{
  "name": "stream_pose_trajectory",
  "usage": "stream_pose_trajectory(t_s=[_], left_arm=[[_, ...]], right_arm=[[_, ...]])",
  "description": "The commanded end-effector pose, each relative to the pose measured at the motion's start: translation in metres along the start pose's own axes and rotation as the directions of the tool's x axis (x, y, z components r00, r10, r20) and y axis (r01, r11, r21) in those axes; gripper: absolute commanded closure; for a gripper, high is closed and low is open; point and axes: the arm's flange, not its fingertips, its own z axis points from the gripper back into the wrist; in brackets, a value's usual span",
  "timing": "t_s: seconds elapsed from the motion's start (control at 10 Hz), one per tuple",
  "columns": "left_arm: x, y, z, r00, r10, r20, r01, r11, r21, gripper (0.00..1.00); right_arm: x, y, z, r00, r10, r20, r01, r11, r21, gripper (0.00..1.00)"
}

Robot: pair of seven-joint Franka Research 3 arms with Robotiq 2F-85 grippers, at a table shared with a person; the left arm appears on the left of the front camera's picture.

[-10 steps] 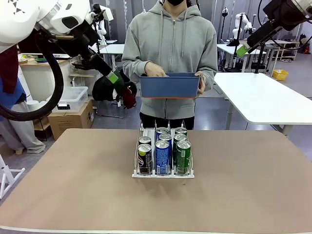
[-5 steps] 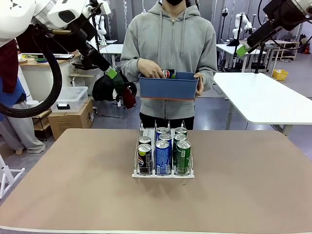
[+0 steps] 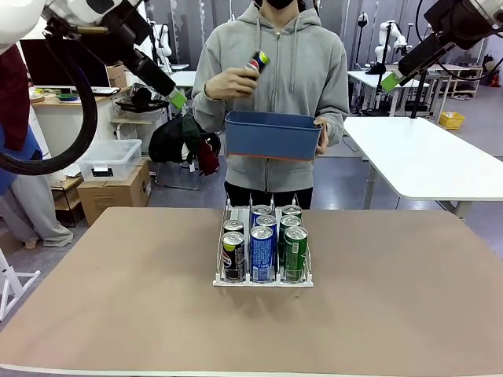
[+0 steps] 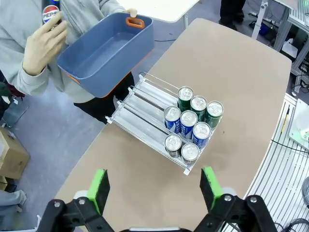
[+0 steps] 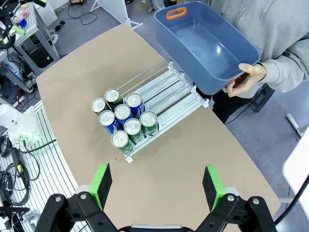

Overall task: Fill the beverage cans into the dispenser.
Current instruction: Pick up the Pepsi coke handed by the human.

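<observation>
A hand [image 3: 229,82] has lifted a black can [image 3: 257,60] above the blue bin [image 3: 271,141] — next for the dispenser [image 3: 263,281] (left gripper [image 4: 153,181], right gripper [image 5: 156,179]: jaws wide, empty).

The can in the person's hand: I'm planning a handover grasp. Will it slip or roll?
The can looks glossy and smooth, so probably slippery. Slim and round, it would likely roll lying down and tip easily upright.

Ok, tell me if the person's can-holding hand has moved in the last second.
Yes. The hand rose from inside the blue bin to chest height, and now holds a black can well above the bin's rim.
</observation>
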Motion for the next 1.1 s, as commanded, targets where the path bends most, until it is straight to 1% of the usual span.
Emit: stream_pose_trajectory(t_s=[0.0,0.3,0.5,0.6,1.0], left_arm=[[-0.0044,0.0061,0.0046,1.0,-0.005,-0.007,0.005,1.0,0.003,0.0],[-0.0016,0.0058,0.0089,1.0,-0.001,0.003,0.001,1.0,0.012,0.0],[0.0007,0.0065,0.0098,0.999,0.045,0.02,-0.046,0.998,0.044,0.0],[0.0011,0.0029,0.0059,1.0,0.005,0.01,-0.005,1.0,0.013,0.0],[0.0011,0.0029,0.0059,1.0,0.005,0.01,-0.005,1.0,0.013,0.0]], right_arm=[[-0.0009,-0.0004,-0.0002,1.0,-0.002,0.005,0.002,1.0,0.01,0.0],[-0.0009,-0.0004,-0.0002,1.0,-0.002,0.005,0.002,1.0,0.01,0.0],[-0.0009,-0.0004,-0.0002,1.0,-0.002,0.005,0.002,1.0,0.01,0.0],[-0.0009,-0.0004,-0.0002,1.0,-0.002,0.005,0.002,1.0,0.01,0.0],[-0.0009,-0.0004,-0.0002,1.0,-0.002,0.005,0.002,1.0,0.01,0.0]])
